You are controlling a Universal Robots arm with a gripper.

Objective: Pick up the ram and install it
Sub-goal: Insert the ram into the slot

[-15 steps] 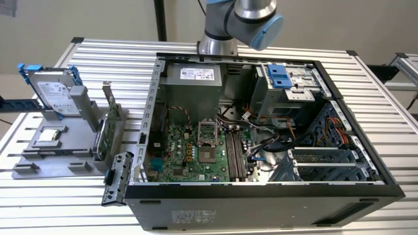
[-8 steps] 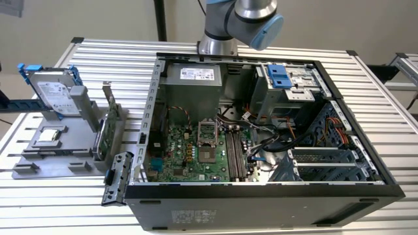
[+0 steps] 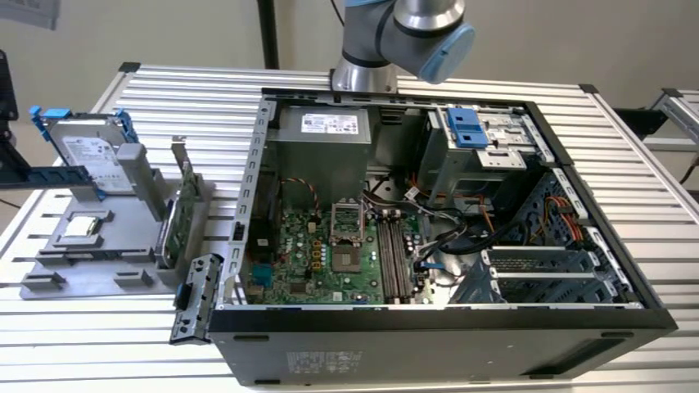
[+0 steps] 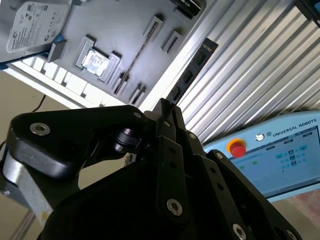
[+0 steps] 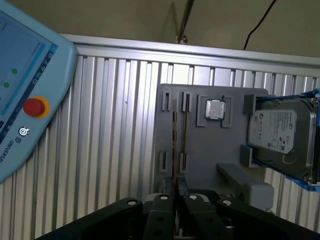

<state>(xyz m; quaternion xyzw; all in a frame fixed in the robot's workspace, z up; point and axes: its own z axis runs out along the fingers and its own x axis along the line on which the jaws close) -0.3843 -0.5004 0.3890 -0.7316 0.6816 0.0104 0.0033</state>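
The ram (image 4: 189,74) is a narrow dark stick with black chips, sticking straight out from my gripper (image 4: 167,112) in the second wrist view. In the first wrist view the ram (image 5: 174,140) shows edge-on as a thin line running out of the gripper (image 5: 176,192), whose fingers are shut on its end. It hangs in the air above the grey holder tray (image 5: 200,165), over the tray's small slot posts. In the exterior view the arm (image 3: 404,33) rises from behind the computer case. The motherboard's memory slots (image 3: 395,258) lie inside that case.
The open computer case (image 3: 437,344) stands at the exterior view's right. On the tray (image 3: 65,270) are a hard drive with blue rails (image 3: 87,147), a processor chip (image 5: 215,109) and an upright green card (image 3: 183,217). A black bracket (image 3: 196,299) lies beside the case. A pale blue control tablet (image 5: 25,100) is nearby.
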